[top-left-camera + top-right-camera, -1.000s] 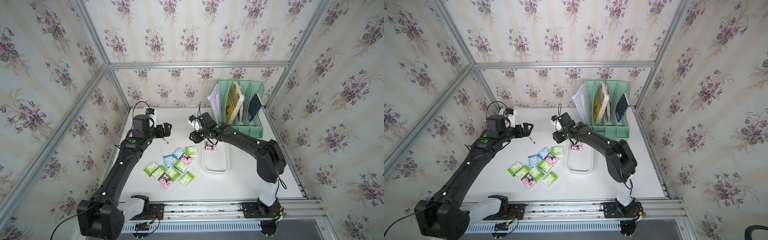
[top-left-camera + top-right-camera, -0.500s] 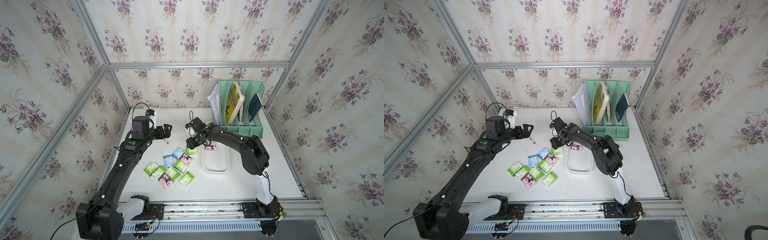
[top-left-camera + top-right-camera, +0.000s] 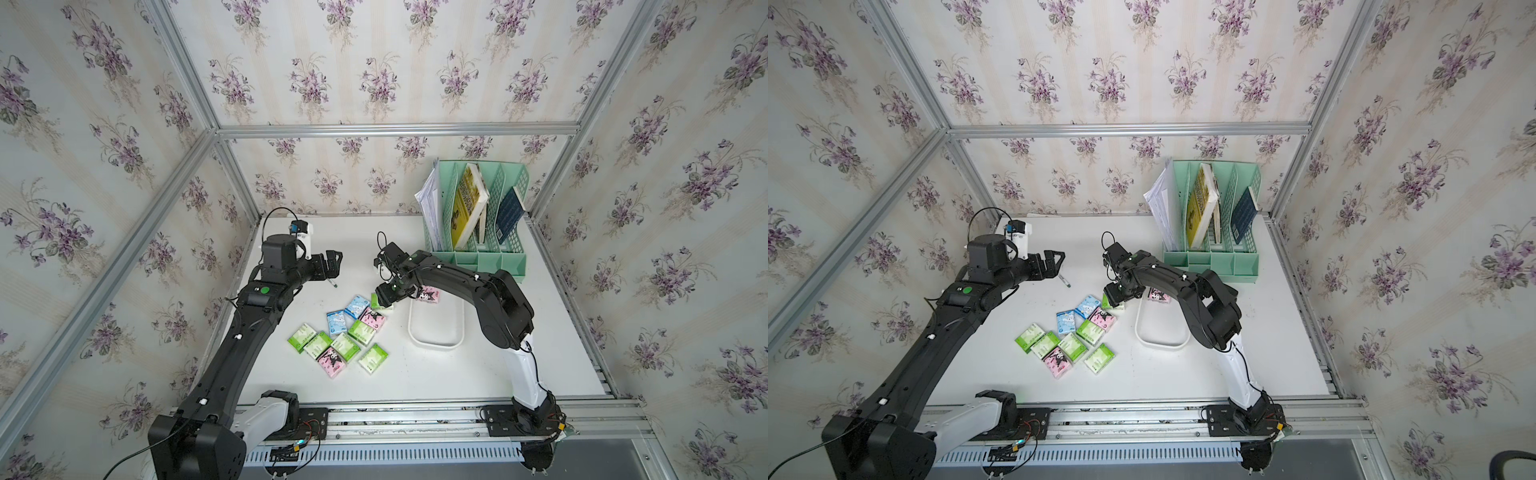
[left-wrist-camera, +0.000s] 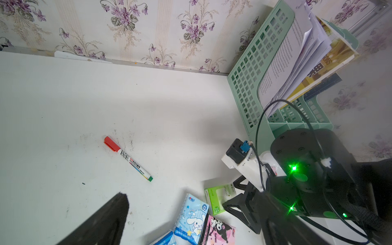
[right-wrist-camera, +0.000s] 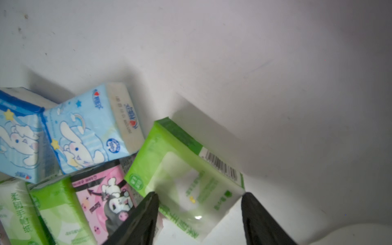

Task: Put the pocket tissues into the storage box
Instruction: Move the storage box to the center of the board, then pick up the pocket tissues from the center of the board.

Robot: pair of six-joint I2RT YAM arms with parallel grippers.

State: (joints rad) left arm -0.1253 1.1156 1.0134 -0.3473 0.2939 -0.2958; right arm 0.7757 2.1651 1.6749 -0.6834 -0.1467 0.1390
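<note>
- Compared with a second ago, the right gripper (image 5: 200,195) is lower down, close to the table. It is still just beside the storage box's far corner, on the side where the packets lie.
- One pink packet (image 3: 429,295) lies inside the box at its far end and nothing holds it. I judge this one as delivered.
- The right gripper's jaws are wide apart and stand on either side of a green packet (image 5: 186,169). This packet lies flat on the table (image 3: 415,382), close beside the box. The jaws are not closed on it, and I cannot tell whether they touch it.
- The other pocket tissues (image 3: 340,336) lie in a loose group on the table near the box, on the same side.
- The left gripper (image 3: 1057,262) is well apart from the box, with jaws apart and empty, above a marker pen (image 4: 127,158).
- This means that a new pick is starting, and most of the task remains.
</note>
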